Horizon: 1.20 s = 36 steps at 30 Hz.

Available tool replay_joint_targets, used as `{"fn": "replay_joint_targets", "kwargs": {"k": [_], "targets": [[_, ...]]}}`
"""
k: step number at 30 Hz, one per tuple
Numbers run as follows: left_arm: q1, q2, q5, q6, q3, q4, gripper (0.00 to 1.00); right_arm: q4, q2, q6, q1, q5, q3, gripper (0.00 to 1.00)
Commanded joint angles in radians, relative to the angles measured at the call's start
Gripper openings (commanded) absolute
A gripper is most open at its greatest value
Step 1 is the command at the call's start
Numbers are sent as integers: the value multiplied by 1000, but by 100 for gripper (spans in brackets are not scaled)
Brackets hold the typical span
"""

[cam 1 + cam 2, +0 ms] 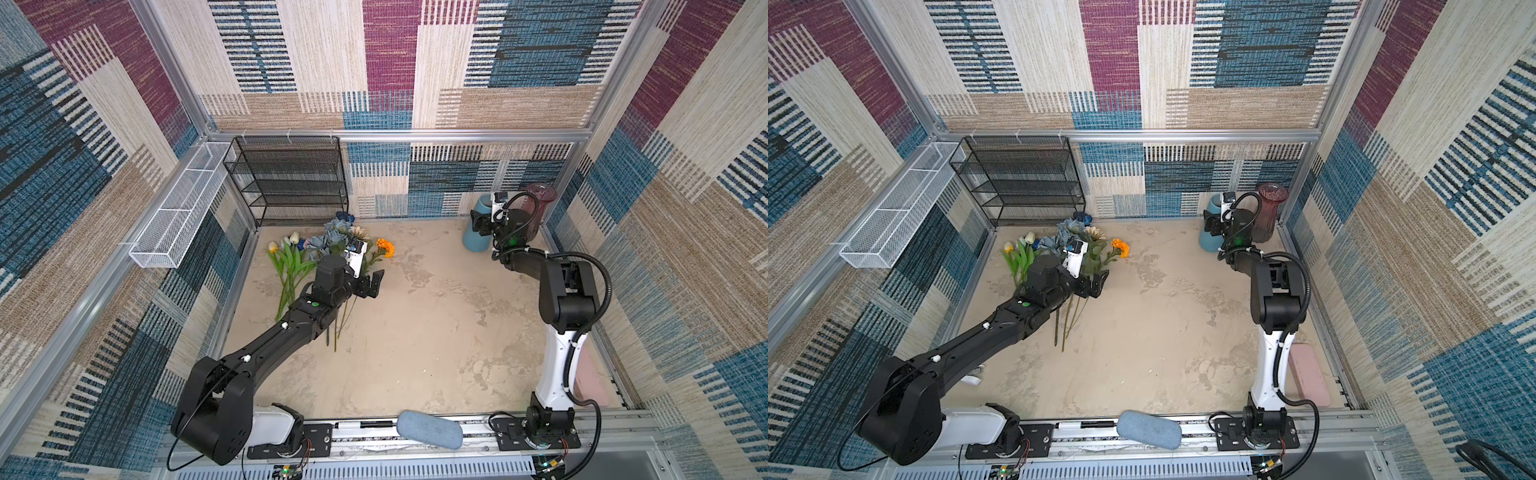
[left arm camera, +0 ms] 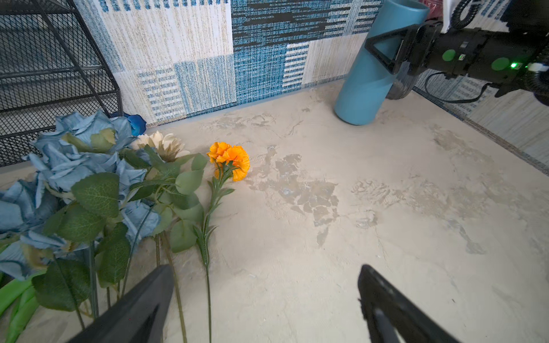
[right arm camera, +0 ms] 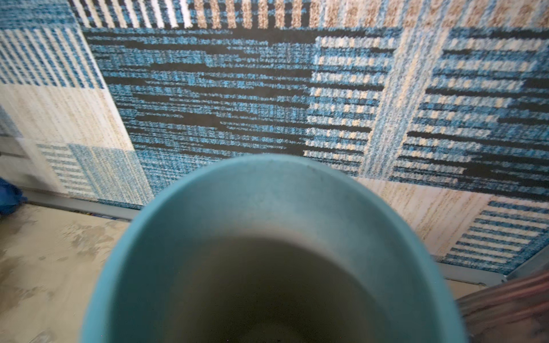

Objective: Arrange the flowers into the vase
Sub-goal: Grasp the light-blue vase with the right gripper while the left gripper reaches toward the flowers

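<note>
On the table [image 1: 415,332], far left by the wire rack [image 1: 291,178]: flowers [image 1: 328,241] heaped, stems toward the front. Left tool [image 2: 264,270] spread wide over the stems, gripping nothing. Right tool [image 1: 478,223] clamped on the blue vase [image 1: 477,243] at the back wall.

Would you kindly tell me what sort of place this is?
Probably a robot test cell: a left arm and a right arm on a rail inside an aluminium frame, carpet-lined walls, and props such as flowers and a blue vase on the floor.
</note>
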Motion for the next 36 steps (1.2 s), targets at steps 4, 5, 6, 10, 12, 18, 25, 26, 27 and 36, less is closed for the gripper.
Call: {"fn": "replay_joint_targets", "kwargs": {"k": [4,5,6,10,12,18,25,26,27,36], "targets": [[1,-14,-20,1,-32,80,100,103,-198,-36,66,-154,-160,41],[3,-11,-34,-8,-33,75,100,107,-233,-37,84,-174,-197,40],[4,-5,-45,-14,-29,68,99,120,-274,-34,110,-198,-245,39],[7,6,-86,-32,-35,54,98,163,-411,-70,252,-241,-412,37],[7,8,-101,-38,-48,65,98,167,-454,-92,322,-260,-470,37],[9,8,-120,-35,-75,97,97,315,-541,-91,457,-292,-652,37],[11,38,-153,-24,-38,46,94,382,-497,-97,483,-309,-695,39],[11,40,-159,-24,-33,37,94,378,-488,-95,483,-309,-687,39],[11,40,-167,-22,-31,30,93,384,-482,-93,484,-310,-684,40],[17,52,-233,-13,1,-47,93,433,-444,-91,484,-301,-686,72]]}}
